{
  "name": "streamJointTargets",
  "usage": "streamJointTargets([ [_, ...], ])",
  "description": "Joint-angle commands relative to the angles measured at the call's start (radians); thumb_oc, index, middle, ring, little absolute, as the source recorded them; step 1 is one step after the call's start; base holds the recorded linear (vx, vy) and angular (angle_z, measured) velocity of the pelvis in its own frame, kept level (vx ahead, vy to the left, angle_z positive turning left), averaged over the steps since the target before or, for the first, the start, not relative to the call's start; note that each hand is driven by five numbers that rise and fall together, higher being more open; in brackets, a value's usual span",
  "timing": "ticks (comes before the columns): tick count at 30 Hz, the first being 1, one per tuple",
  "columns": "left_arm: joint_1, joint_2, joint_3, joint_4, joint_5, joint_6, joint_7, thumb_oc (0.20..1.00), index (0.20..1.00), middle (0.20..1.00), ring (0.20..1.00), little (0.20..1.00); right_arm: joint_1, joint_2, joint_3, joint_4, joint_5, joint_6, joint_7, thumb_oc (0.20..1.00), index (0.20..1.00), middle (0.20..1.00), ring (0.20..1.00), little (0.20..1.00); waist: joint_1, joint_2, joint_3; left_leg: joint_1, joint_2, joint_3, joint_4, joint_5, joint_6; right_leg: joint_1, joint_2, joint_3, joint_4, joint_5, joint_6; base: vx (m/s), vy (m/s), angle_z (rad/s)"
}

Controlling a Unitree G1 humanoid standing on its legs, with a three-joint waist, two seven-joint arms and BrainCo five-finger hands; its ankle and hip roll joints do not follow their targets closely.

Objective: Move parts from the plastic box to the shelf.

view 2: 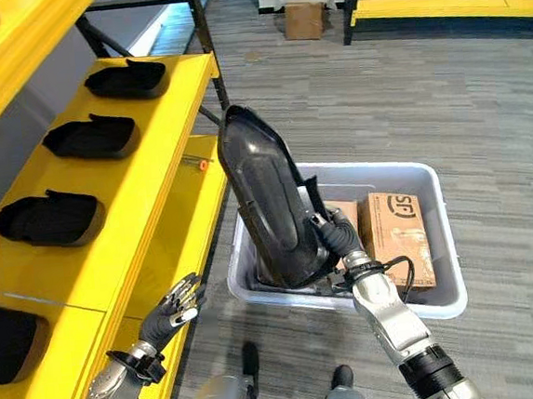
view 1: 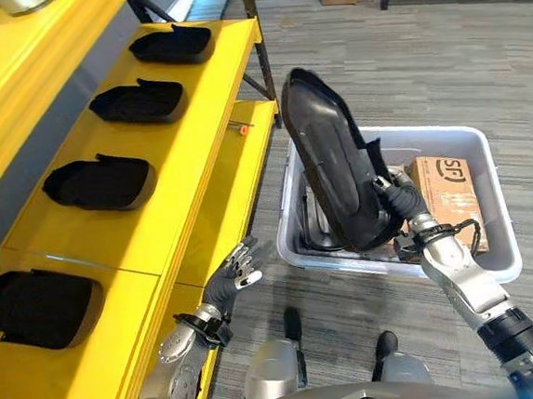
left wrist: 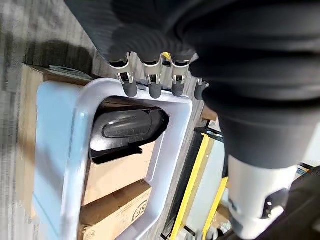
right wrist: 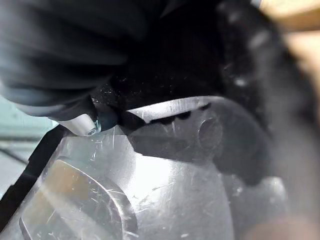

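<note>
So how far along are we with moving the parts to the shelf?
Four black parts already lie in a row on the yellow shelf, the nearest at. The right hand is shut on a fifth part, held tilted above the box. The left hand hangs open beside the shelf edge. That part is not yet shelved, and at least one more dark part sits in the box beside cartons.

Four black parts (view 1: pixel 97 182) line the shelf (view 1: pixel 186 183), with bare yellow gaps between them.
</note>
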Motion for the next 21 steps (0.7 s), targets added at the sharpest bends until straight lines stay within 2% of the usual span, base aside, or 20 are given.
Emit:
streamJointTargets([
  [1,-0.022,0.067,-0.002,-0.083,0.022,-0.048,-0.020,1.000,1.000,1.000,1.000,1.000,-0.056,-0.017,-0.022,-0.108,0.069,-0.060,0.043,0.200,0.200,0.200,0.200,0.200,0.024,-0.043,0.026,-0.019,0.067,0.021,0.081,-0.027,-0.031,0.015,-0.105,-0.049,0.048,0.026,0.065,-0.11,0.163,0.40],
  [4,-0.050,0.095,-0.027,-0.093,0.025,-0.040,-0.028,1.000,1.000,1.000,1.000,1.000,-0.070,0.000,0.019,-0.108,0.089,-0.092,0.022,0.200,0.200,0.200,0.200,0.200,0.064,-0.060,0.030,-0.029,0.040,0.024,0.113,-0.055,0.000,0.047,-0.144,-0.093,0.041,0.056,0.081,-0.13,0.192,0.31],
  [6,-0.055,0.093,-0.035,-0.093,0.040,-0.031,-0.025,1.000,1.000,1.000,1.000,1.000,-0.080,0.022,0.039,-0.095,0.122,-0.084,0.014,0.200,0.200,0.200,0.200,0.200,0.081,-0.064,0.023,-0.021,0.027,0.032,0.113,-0.064,0.014,0.052,-0.157,-0.119,0.045,0.078,0.086,-0.06,0.120,0.12],
  [9,-0.053,0.088,-0.036,-0.089,0.046,-0.032,-0.028,1.000,1.000,1.000,1.000,1.000,-0.095,0.046,0.054,-0.077,0.126,-0.089,0.004,0.200,0.200,0.200,0.200,0.200,0.097,-0.068,0.019,-0.007,0.018,0.047,0.104,-0.070,0.022,0.046,-0.165,-0.156,0.050,0.110,0.093,-0.04,0.059,0.04],
  [10,-0.052,0.081,-0.038,-0.083,0.053,-0.037,-0.021,1.000,1.000,1.000,1.000,1.000,-0.114,0.072,0.072,-0.061,0.116,-0.099,0.003,0.200,0.200,0.200,0.200,0.200,0.114,-0.069,0.013,0.013,0.013,0.071,0.090,-0.076,0.029,0.046,-0.162,-0.216,0.065,0.120,0.095,-0.07,0.062,-0.18],
  [11,-0.060,0.078,-0.045,-0.074,0.054,-0.034,-0.007,1.000,1.000,1.000,1.000,1.000,-0.121,0.081,0.087,-0.066,0.119,-0.091,0.001,0.200,0.200,0.200,0.200,0.200,0.115,-0.067,0.006,0.020,0.007,0.071,0.081,-0.077,0.036,0.043,-0.139,-0.225,0.084,0.104,0.088,-0.07,0.073,-0.30],
  [12,-0.070,0.077,-0.053,-0.063,0.053,-0.032,0.001,1.000,1.000,1.000,1.000,1.000,-0.123,0.083,0.099,-0.073,0.124,-0.089,-0.009,0.200,0.200,0.200,0.200,0.200,0.105,-0.064,0.004,0.028,-0.003,0.057,0.072,-0.077,0.044,0.029,-0.096,-0.196,0.114,0.075,0.077,-0.03,0.033,-0.37],
  [13,-0.070,0.077,-0.053,-0.063,0.053,-0.032,0.001,1.000,1.000,1.000,1.000,1.000,-0.123,0.083,0.099,-0.073,0.124,-0.089,-0.009,0.200,0.200,0.200,0.200,0.200,0.105,-0.064,0.004,0.028,-0.003,0.057,0.072,-0.077,0.044,0.029,-0.096,-0.196,0.115,0.075,0.077,0.00,-0.004,-0.34],
  [14,-0.077,0.075,-0.066,-0.053,0.044,-0.028,0.003,1.000,1.000,1.000,1.000,1.000,-0.112,0.082,0.112,-0.088,0.122,-0.099,-0.028,0.200,0.200,0.200,0.200,0.200,0.084,-0.066,-0.001,0.037,-0.022,0.016,0.054,-0.073,0.047,0.017,0.000,-0.132,0.119,0.039,0.043,0.03,-0.043,-0.12],
  [15,-0.067,0.066,-0.073,-0.050,0.043,-0.027,-0.007,1.000,1.000,1.000,1.000,1.000,-0.090,0.081,0.116,-0.101,0.105,-0.111,-0.042,0.200,0.200,0.200,0.200,0.200,0.069,-0.070,-0.007,0.048,-0.043,-0.020,0.036,-0.067,0.042,0.024,0.077,-0.083,0.095,0.014,0.012,0.05,-0.062,0.21],
  [16,-0.055,0.055,-0.077,-0.050,0.048,-0.027,-0.013,1.000,1.000,1.000,1.000,1.000,-0.078,0.080,0.117,-0.102,0.095,-0.113,-0.038,0.200,0.200,0.200,0.200,0.200,0.060,-0.071,-0.016,0.055,-0.054,-0.040,0.018,-0.053,0.036,0.033,0.117,-0.062,0.069,0.011,-0.006,0.06,-0.062,0.87],
  [19,-0.035,0.017,-0.103,-0.026,0.038,-0.031,-0.010,1.000,1.000,1.000,1.000,1.000,-0.062,0.076,0.110,-0.092,0.093,-0.126,-0.005,0.200,0.200,0.200,0.200,0.200,0.033,-0.080,-0.039,0.071,-0.089,-0.098,-0.022,-0.028,0.027,0.064,0.185,0.023,-0.027,0.020,-0.033,0.07,-0.115,0.42],
  [21,-0.027,-0.010,-0.104,-0.004,0.015,-0.020,0.002,1.000,1.000,1.000,1.000,1.000,-0.045,0.068,0.097,-0.093,0.107,-0.125,0.018,0.200,0.200,0.200,0.200,0.200,0.024,-0.081,-0.062,0.072,-0.095,-0.127,-0.041,-0.017,0.016,0.076,0.196,0.041,-0.078,0.031,-0.034,0.01,-0.206,0.35],
])
